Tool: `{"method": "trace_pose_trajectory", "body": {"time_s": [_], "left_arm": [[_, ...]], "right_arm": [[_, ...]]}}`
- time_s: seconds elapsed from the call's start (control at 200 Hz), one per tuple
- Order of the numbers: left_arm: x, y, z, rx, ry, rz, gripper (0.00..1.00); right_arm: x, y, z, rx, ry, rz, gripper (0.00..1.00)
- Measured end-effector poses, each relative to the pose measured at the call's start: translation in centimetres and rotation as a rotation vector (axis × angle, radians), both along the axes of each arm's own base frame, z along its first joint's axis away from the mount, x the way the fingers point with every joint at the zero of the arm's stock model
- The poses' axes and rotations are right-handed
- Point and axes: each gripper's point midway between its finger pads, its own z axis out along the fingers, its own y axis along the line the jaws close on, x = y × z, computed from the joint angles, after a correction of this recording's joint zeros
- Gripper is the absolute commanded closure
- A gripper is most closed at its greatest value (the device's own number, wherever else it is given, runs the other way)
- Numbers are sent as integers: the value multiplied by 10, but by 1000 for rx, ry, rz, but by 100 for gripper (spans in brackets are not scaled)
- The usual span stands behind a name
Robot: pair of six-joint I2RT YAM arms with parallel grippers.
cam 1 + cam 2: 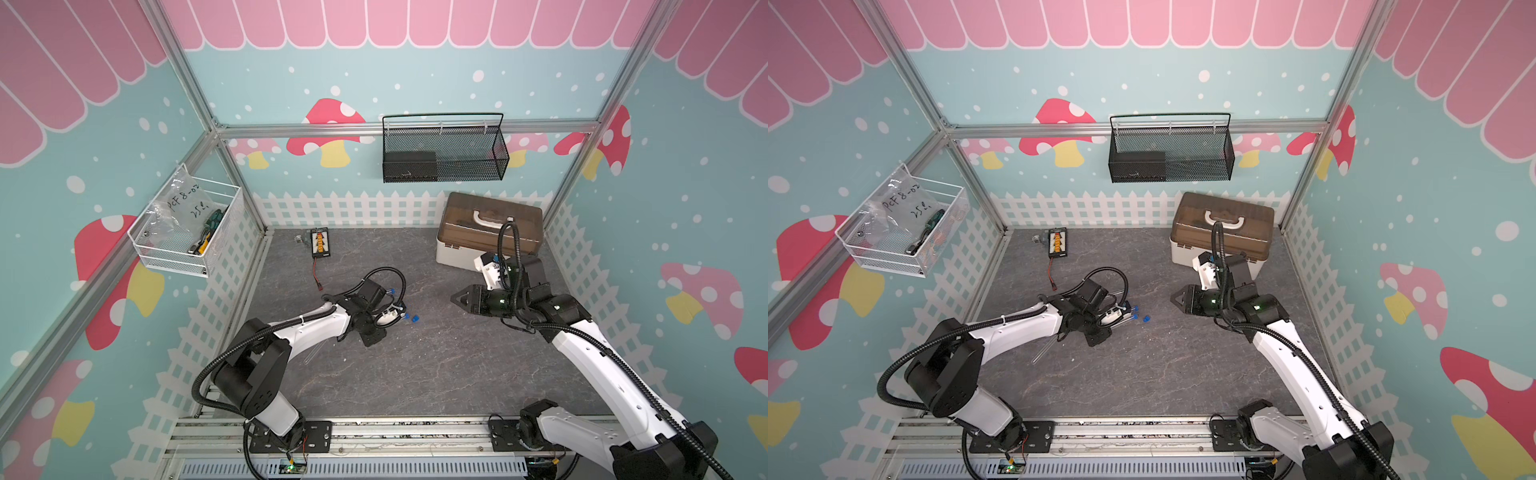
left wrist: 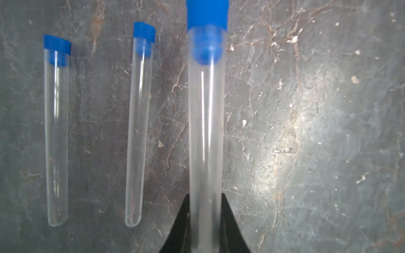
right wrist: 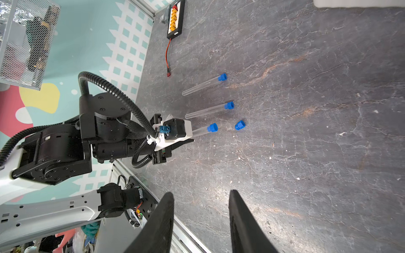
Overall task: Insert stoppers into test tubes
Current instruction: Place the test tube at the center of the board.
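Clamped in my left end effector [image 2: 205,199], a slim clear test tube [image 2: 206,131] wears its bright blue plastic stopper [image 2: 207,19]. Two plugged tubes [image 2: 138,131] lie beside it on the worktop [image 2: 306,131]; one loose stopper [image 3: 240,125] near its mouth and one bare tube [image 1: 1043,352] behind it await pairing. Right end effector [image 3: 201,219] gapes empty.

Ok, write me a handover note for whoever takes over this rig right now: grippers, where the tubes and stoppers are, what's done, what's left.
The left gripper is shut on a stoppered tube.
The right gripper is open and empty, above the table.
Done: three tubes are stoppered. Besides the held one, two capped tubes lie side by side on the table.
Left: one loose stopper lies near the held tube's cap, and the last open tube lies under the left arm. Probably set the held tube down, then plug that one.
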Motion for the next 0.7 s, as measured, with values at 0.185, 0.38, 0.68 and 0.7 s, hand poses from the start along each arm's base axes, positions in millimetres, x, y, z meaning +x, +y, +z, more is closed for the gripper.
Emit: {"method": "trace_pose_trajectory", "body": {"time_s": [0.185, 0.38, 0.68, 0.7], "left_arm": [[6, 1, -5, 34, 0, 8, 97], [12, 3, -13, 84, 5, -2, 97], [17, 3, -25, 132, 23, -10, 90], [18, 4, -25, 135, 23, -10, 90]], "right_arm": [[-1, -1, -2, -7, 6, 3, 60], [-3, -1, -5, -11, 12, 10, 60], [-6, -1, -17, -19, 39, 13, 60], [-7, -2, -18, -21, 41, 13, 60]]}}
